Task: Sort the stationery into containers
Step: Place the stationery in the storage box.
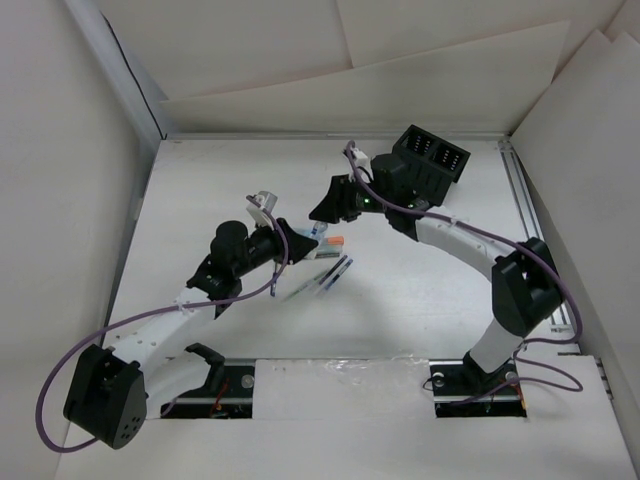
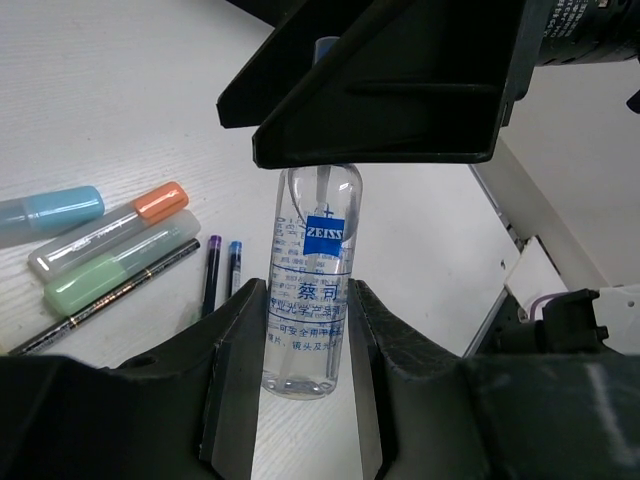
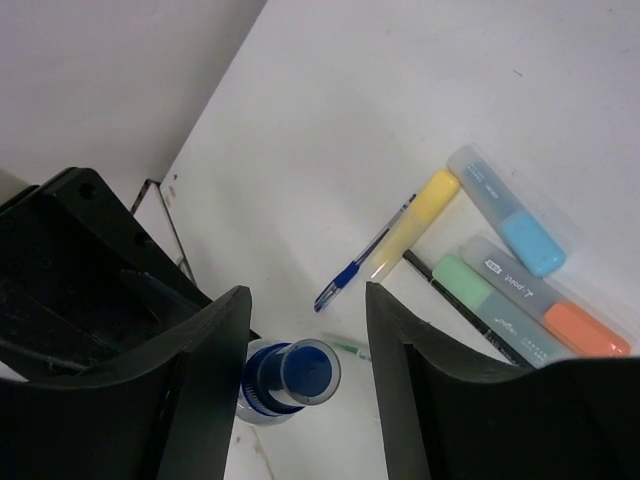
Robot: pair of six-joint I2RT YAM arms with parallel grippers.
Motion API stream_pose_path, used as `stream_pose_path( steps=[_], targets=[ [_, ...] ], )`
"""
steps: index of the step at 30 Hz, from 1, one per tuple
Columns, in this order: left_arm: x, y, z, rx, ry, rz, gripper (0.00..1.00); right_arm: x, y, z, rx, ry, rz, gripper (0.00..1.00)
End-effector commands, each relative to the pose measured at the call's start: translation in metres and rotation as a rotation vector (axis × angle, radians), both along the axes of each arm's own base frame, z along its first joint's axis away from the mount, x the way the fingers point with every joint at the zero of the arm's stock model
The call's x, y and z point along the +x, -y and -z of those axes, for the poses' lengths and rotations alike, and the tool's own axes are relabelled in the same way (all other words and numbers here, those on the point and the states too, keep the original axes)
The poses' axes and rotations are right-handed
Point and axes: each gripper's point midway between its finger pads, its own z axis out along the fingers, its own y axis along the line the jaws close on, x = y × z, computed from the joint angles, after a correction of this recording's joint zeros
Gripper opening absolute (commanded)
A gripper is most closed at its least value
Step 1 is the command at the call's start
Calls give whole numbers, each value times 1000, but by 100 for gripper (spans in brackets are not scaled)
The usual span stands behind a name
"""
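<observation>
Although no pen or marker, found clamped upright in the left end effector [image 2: 307,290]: clear spray bottle [image 2: 310,250], taken low on the body, pads closed hard against both sides. Observed right end effector [image 3: 305,300] directly above it, jaws part open and straddling the blue cap [image 3: 290,375]; cannot confirm contact with the cap. Placed both near the middle of the counter [image 1: 400,300].

Noted loose stationery lying flat just beside:
- yellow highlighter [image 3: 415,220]
- blue pen [image 3: 360,262]
- blue-capped highlighter [image 3: 515,215]
- orange-capped highlighter [image 3: 545,300]
- green-capped highlighter [image 3: 480,300]
- thin dark pen [image 3: 440,285]

Noted black organiser box [image 1: 432,155] by the far edge, right of centre, well apart from the pens.

Judged the bottle light, rigid and smooth-walled, hence slippery. Judged the cap narrow and round, so apt to turn or slip under a pinch. Recommend holding across the straight body below the shoulder. Judged the highlighters light and stiff; recommend pinching across the barrel at mid-length. Judged the thin pens prone to roll; recommend closing squarely across them.
</observation>
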Motion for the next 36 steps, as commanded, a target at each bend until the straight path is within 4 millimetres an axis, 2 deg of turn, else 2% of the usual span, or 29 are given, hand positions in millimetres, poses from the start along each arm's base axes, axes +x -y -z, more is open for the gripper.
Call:
stream_pose_path(
  steps=[1,2,6,11,14,16,18,20,21,22,26,29,30,31,32,33,34,36],
  targets=[
    [0,5,-21,-42,81,29,15,-1,1,-24,47,61,16,55],
    [0,5,-21,-42,81,29,15,1,3,-18,37,54,30,55],
    [3,5,-18,-36,74,20,15,-3,7,-27,48,75,39,42],
    [5,5,-15,-31,66,11,18,-5,10,-31,55,76,50,17],
    [8,4,-12,-30,52,-9,34,-3,11,-35,59,79,72,14],
    [8,4,-12,-30,52,-9,37,-1,12,-35,55,82,86,14],
    [10,2,-12,-28,53,-21,45,4,16,-34,52,84,104,12],
    [12,2,-16,-37,55,-32,58,8,20,-34,52,84,116,11],
    [12,2,-16,-37,55,-32,100,15,25,-38,54,93,137,11],
    [12,2,-24,-47,72,-31,100,18,28,-38,54,94,147,10],
    [20,-5,-30,-48,93,-95,100,42,47,-49,66,108,215,10],
    [22,-13,-28,-33,82,-145,100,75,78,-61,71,137,318,10],
    [26,-21,-25,-16,69,-198,100,92,99,-63,68,145,377,10],
    [27,-27,-23,-4,61,-230,100,105,112,-71,69,158,419,10],
    [30,-32,-15,10,30,-266,100,115,126,-79,72,176,465,10],
    [36,-43,-6,43,8,-338,100,128,140,-78,59,175,520,10],
    [34,-51,10,85,-48,-373,100,150,172,-80,37,187,643,10],
    [36,-61,22,124,-93,-436,100,178,204,-84,-9,198,765,9]
  ],
)
